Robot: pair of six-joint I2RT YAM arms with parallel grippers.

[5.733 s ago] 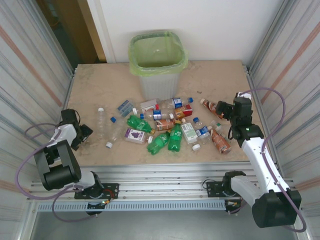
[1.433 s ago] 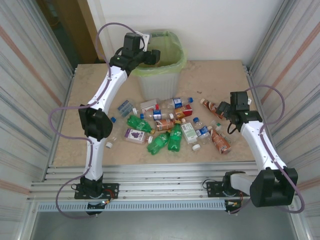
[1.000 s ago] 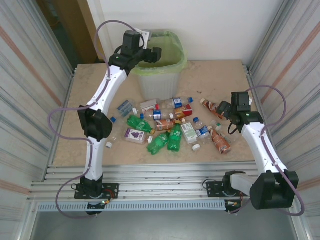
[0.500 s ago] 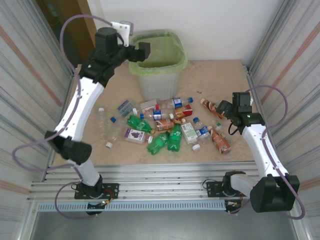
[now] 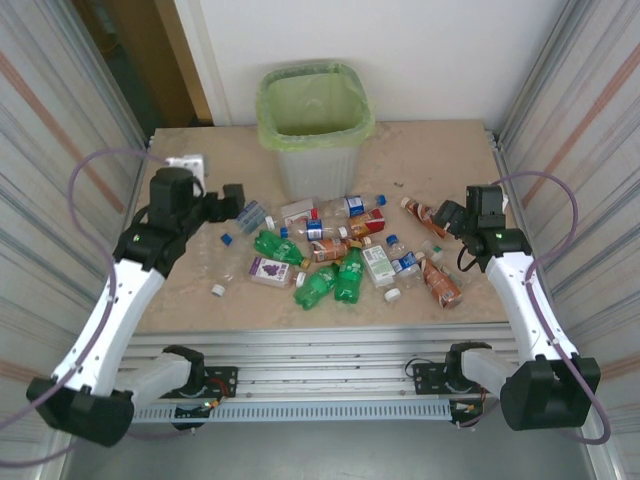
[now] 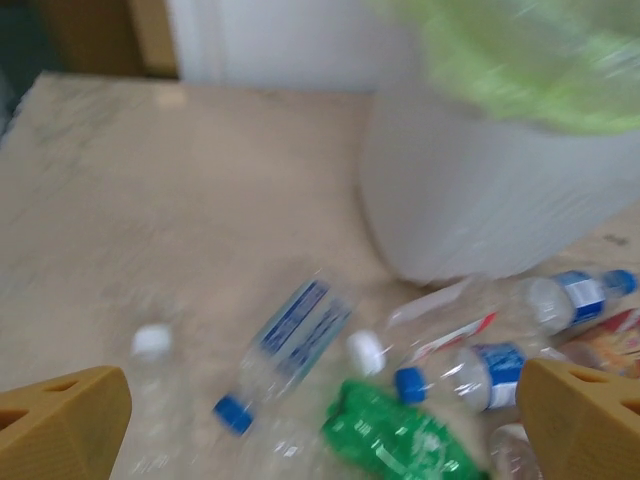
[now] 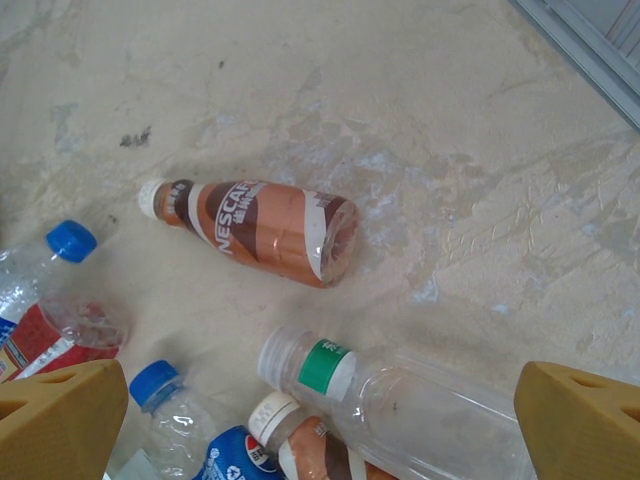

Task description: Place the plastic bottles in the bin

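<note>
Now your left gripper (image 5: pixel 226 203), spread and empty, is back from over the bin (image 5: pixel 316 172) at the plastic bottles (image 5: pixel 350 276): drop apparently done, many remain.

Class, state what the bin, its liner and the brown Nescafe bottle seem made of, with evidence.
Bin: likely rigid plastic, matte, translucent grey-white walls.
Liner: thin plastic film, light green, folded over the rim.
Brown bottle: probably plastic, glossy printed sleeve catching light.

A scuffed beige tabletop (image 5: pixel 440 160) is lying between ribbed metal side walls (image 5: pixel 50 150), with a white wall (image 5: pixel 430 50) standing at the far side.
</note>
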